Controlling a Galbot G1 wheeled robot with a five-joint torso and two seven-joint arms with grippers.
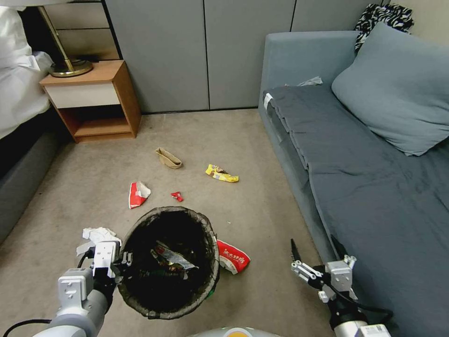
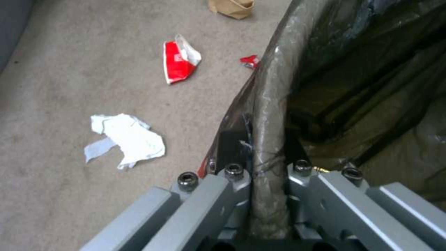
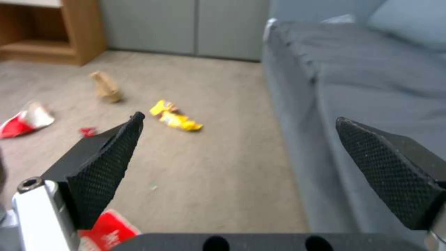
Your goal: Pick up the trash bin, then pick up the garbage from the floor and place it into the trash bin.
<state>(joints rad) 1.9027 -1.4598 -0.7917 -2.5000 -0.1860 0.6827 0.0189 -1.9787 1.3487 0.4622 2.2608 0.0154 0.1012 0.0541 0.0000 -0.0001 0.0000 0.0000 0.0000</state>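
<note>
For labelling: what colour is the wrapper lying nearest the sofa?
Yellow wrapper, clearest in the head view.

The carpet [image 1: 262, 140] looks like short, matt, rough pile. The trash bin [image 1: 213, 276] carries a thin, glossy, wrinkled plastic liner over its rim. The left gripper [image 2: 268, 167], clamped on that rim, is smooth grey metal with dark bolts. The right gripper [image 3: 237, 167], spread wide, has black pads [image 3: 104, 164] with a fine cross-hatched rubbery texture. The sofa [image 1: 374, 187] is soft matt cloth. The nightstand [image 1: 93, 100] is smooth wood. The brown bag [image 1: 168, 158] is creased paper; the yellow wrapper [image 1: 221, 173] is shiny foil.
</note>
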